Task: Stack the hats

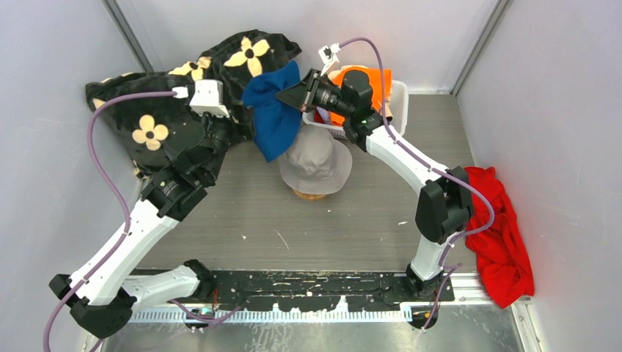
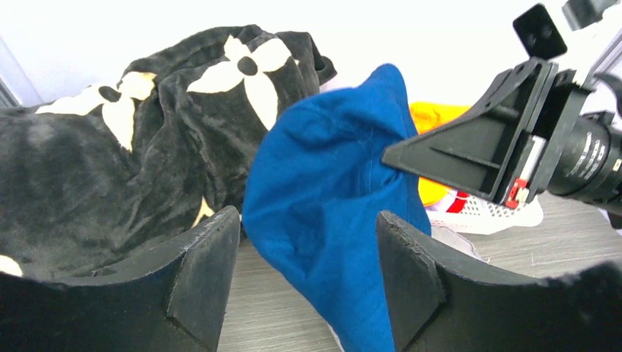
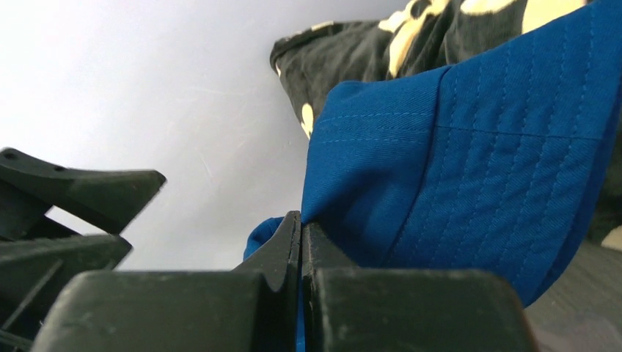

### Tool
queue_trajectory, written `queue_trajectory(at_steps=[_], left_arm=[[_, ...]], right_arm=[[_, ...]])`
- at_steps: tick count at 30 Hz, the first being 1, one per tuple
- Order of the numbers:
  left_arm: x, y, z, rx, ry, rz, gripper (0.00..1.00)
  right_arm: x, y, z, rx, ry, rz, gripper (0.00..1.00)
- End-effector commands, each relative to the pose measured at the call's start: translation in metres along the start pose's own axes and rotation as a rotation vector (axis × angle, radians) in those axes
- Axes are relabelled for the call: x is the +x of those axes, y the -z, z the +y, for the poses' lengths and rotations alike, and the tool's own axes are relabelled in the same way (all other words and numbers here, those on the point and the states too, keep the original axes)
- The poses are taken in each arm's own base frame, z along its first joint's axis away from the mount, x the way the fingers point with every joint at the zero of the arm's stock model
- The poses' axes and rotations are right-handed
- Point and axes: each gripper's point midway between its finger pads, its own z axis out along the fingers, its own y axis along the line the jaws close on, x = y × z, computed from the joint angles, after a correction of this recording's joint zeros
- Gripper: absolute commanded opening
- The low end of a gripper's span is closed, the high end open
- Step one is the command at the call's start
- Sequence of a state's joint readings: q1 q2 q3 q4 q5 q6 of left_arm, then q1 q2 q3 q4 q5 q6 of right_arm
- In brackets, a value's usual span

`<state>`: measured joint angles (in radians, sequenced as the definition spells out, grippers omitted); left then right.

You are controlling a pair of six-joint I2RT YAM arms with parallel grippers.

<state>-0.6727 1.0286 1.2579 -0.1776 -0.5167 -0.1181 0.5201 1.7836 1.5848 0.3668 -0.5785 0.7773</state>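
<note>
Blue hat [image 1: 273, 117] hangs limp over the tabletop [image 1: 367, 213], brim pinched in the clenched right end effector [image 1: 282, 94], just behind the grey hat [image 1: 317, 163]; left end effector [image 2: 308, 246] stands released nearby; so thin a pinch may slip, dropping it crumpled

A robotics lab test cell — plain pale wall panels [image 1: 44, 183] joined by metal corner posts [image 1: 128, 33] box in a grey wood-grain tabletop [image 1: 293, 235]. The left arm [image 1: 139, 227] and right arm [image 1: 400, 158] are bolted to a scuffed black base rail [image 1: 315, 282] (purple cables [image 1: 92, 121] loop along them).
</note>
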Motion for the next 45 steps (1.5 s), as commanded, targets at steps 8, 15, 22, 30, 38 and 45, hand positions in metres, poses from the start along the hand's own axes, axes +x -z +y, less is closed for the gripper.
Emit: queue_trajectory(at_steps=[8, 15, 22, 30, 38, 45], left_arm=[[-0.006, 0.008, 0.011, -0.026, 0.01, -0.024, 0.68], [0.0, 0.007, 0.007, -0.016, 0.018, -0.01, 0.68], [0.003, 0.008, 0.009, -0.021, 0.02, -0.006, 0.68], [-0.004, 0.008, 0.012, -0.037, 0.008, -0.019, 0.68], [-0.008, 0.009, 0.017, -0.058, -0.015, -0.028, 0.68], [-0.006, 0.01, 0.02, -0.068, -0.028, -0.026, 0.68]], right_arm=[[-0.009, 0.036, 0.053, -0.051, 0.088, -0.044, 0.01], [0.004, 0.049, 0.043, 0.017, 0.09, -0.018, 0.01], [0.017, 0.05, 0.032, 0.043, 0.081, 0.019, 0.01], [-0.007, 0.036, 0.062, -0.069, 0.118, -0.019, 0.01], [0.002, 0.011, 0.065, -0.124, 0.09, 0.018, 0.01], [0.017, -0.002, 0.056, -0.134, 0.069, 0.046, 0.01]])
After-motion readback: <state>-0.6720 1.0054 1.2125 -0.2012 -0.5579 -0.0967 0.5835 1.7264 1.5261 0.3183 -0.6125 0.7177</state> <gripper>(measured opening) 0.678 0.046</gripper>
